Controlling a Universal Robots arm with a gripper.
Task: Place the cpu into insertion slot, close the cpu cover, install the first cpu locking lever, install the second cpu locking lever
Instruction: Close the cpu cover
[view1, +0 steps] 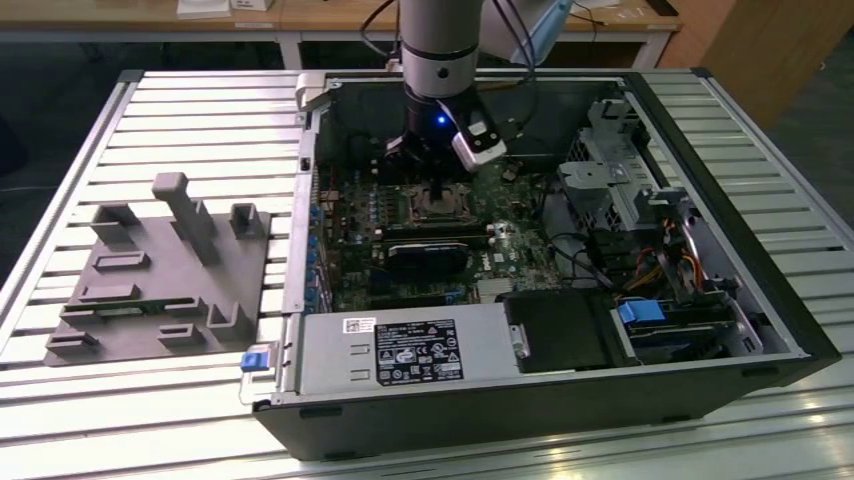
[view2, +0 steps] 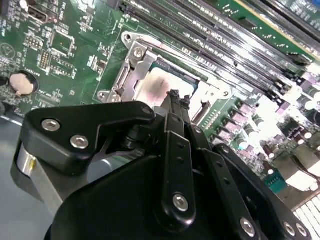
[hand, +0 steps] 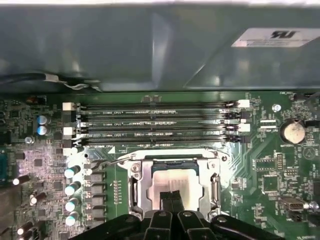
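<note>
Hovering over the seated cpu (hand: 176, 178), the gripper (hand: 172, 194) has its fingers (hand: 167, 201) clenched together on nothing; any push here should probably go straight down, gently.

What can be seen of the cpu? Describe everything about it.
The cpu is a small, flat, square chip with a dull silvery-beige metal top, brightly lit. It lies level inside the insertion slot, framed by silver metal. The hand, its fingers together, hangs over one edge; whether it touches cannot be told.

arm (view1: 438, 60) points straight down, fingers (hand: 166, 201) pressed together
</note>
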